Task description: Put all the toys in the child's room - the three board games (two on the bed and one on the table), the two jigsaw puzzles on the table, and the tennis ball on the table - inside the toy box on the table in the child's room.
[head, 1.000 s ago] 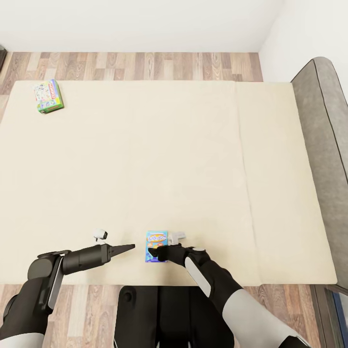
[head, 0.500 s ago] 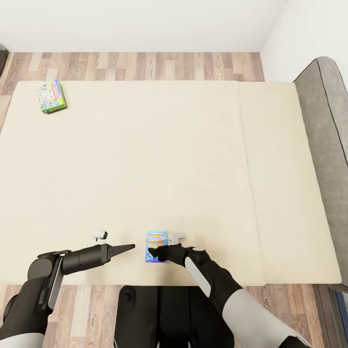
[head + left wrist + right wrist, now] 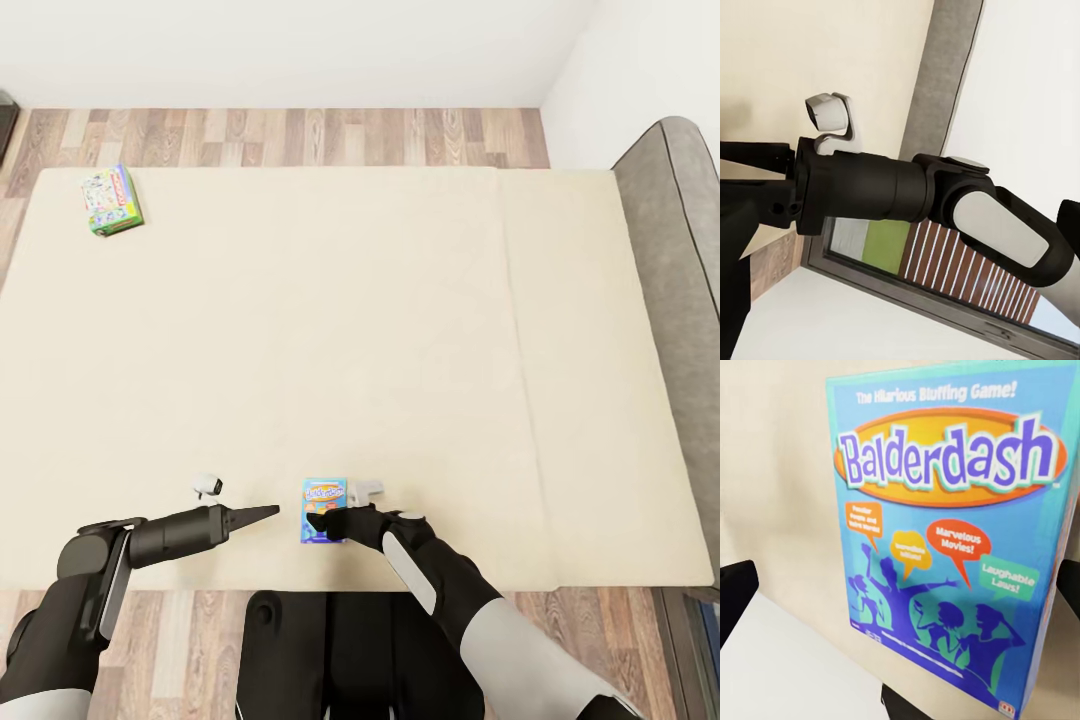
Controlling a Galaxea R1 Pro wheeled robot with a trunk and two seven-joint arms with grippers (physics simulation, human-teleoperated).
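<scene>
The small blue board game (image 3: 945, 540) reads "Balderdash" in purple letters on an orange oval, with "The Hilarious Bluffing Game!" above it and speech bubbles saying "Marvelous Movies!" and "Laughable Laws!"; the other bubbles are too blurred to read. In the head view this box (image 3: 324, 495) is seen against the beige mattress of the bed (image 3: 300, 330) near its front edge, and the right gripper (image 3: 318, 524) sits over the box's near end, a dark finger on either side of it in the right wrist view; whether they pinch it I cannot tell. The left gripper (image 3: 268, 511) hangs just beside, fingers open wide. The green-edged Monopoly box (image 3: 111, 199) rests at the mattress's far left corner, well apart. The grey headboard (image 3: 680, 290) borders the right side.
</scene>
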